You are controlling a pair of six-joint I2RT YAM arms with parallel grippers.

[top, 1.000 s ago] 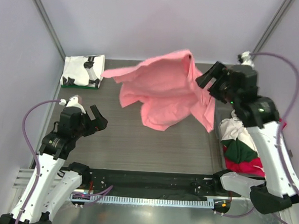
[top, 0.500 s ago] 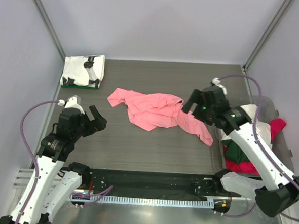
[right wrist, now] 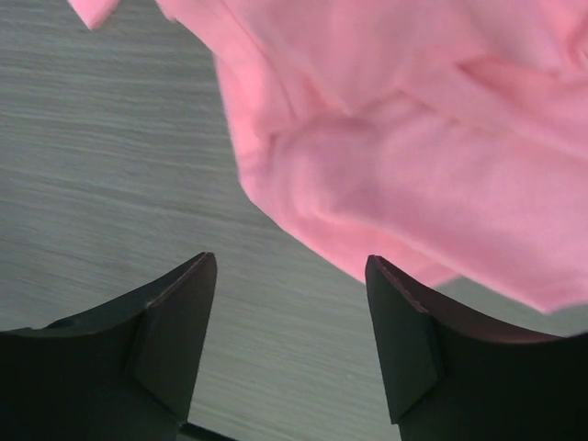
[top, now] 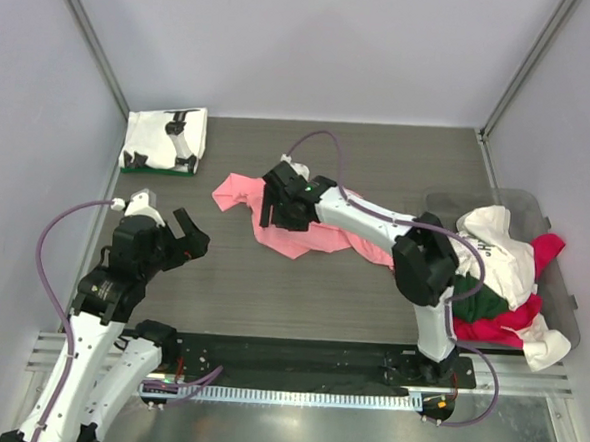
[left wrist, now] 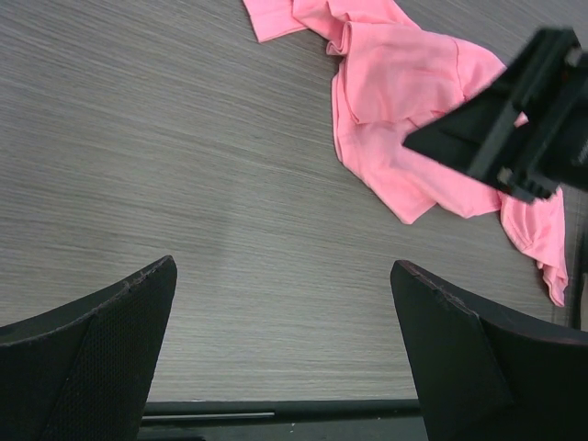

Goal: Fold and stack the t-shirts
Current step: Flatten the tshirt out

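Note:
The salmon-pink t-shirt (top: 239, 191) lies crumpled on the table's middle; it also shows in the left wrist view (left wrist: 404, 92) and the right wrist view (right wrist: 413, 138). My right gripper (top: 276, 210) hovers over the shirt's left-front part, open and empty (right wrist: 292, 276), its fingertips (right wrist: 179, 303) just short of the cloth's edge. My left gripper (top: 181, 236) is open and empty (left wrist: 283, 276) over bare table to the shirt's left-front. A folded white t-shirt with black print (top: 165, 140) lies at the back left on a dark green one.
A clear bin (top: 561, 287) at the right holds a heap of white, dark green and red/magenta shirts (top: 492, 278). The right arm (top: 375, 218) stretches across the table over the pink shirt. Grey walls enclose three sides; a black rail (top: 297, 356) runs along the near edge.
The right gripper brought the pink shirt down from the air, let it go on the table, then swung left across it. The left arm has barely moved.

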